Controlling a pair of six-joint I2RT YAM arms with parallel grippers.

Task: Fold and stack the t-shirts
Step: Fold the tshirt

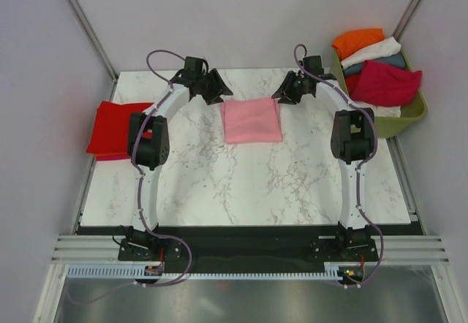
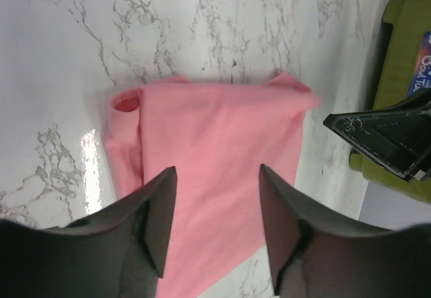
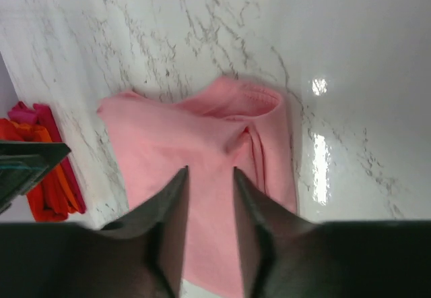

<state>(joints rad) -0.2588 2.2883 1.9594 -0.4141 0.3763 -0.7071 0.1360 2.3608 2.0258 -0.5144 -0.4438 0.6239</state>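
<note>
The folded pink t-shirt point(image 1: 252, 120) is laid on the surface point(image 1: 241, 184), with the left hand point(image 1: 219, 93) and right hand point(image 1: 284, 94) held released at its far corners.

We count on the marble counter point(image 1: 241, 184): one folded pink t-shirt point(image 1: 252, 120), mid-far side; left hand point(image 1: 214, 89) and right hand point(image 1: 287, 90) by its far corners; one stack of folded t-shirts, red on top point(image 1: 113, 128), overhanging the left edge. On the far right corner: olive basket point(image 1: 409, 115) with heaped t-shirts point(image 1: 380, 74), orange, white, teal, crimson.
</note>
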